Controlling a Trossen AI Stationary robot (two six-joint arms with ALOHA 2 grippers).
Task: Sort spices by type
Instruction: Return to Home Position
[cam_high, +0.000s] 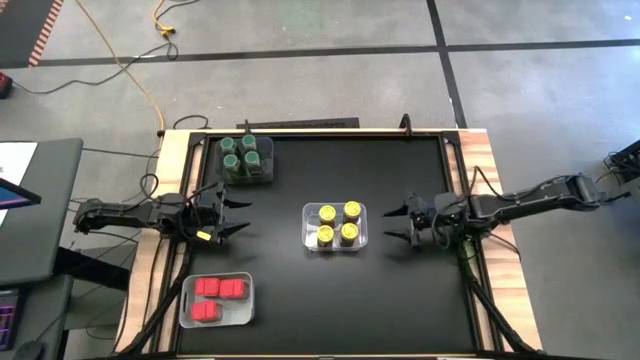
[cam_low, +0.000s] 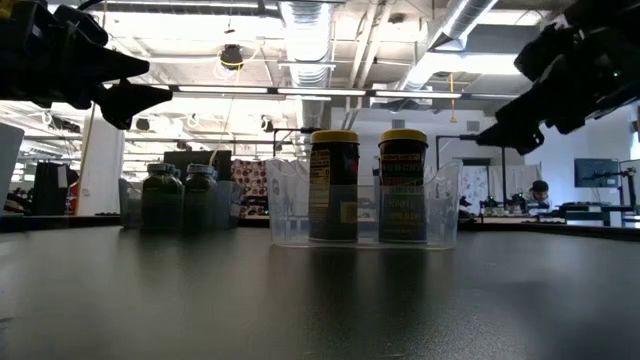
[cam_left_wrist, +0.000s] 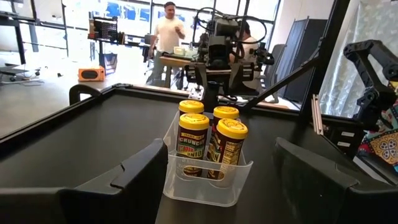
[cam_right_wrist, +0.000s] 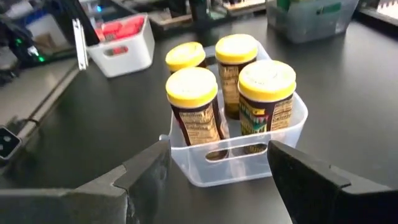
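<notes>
Two dark arms flank a table that looks finished. The left gripper and the right gripper hang above the black table on opposite sides of the clear bin, each with its fingers spread wide and nothing between them. Four yellow-lidded jars stand upright in that central bin, packed two by two. On the left arm's side of the table, the green-lidded jars cluster in a second bin to one side of that gripper, and the red-topped jars sit in a white bin to the other. The three bins stand well apart, which keeps each kind of spice to itself with no mixing. No jar is seen loose on the tabletop, so the sorting appears complete. That would explain the empty, open grippers, raised clear of the surface and near neither bin wall nor lid: there seems to be nothing left to grasp, and the arms look posed for rest rather than for another pick. Beyond the table, a person in a white shirt stands among the workbenches, well away from the arms.
</notes>
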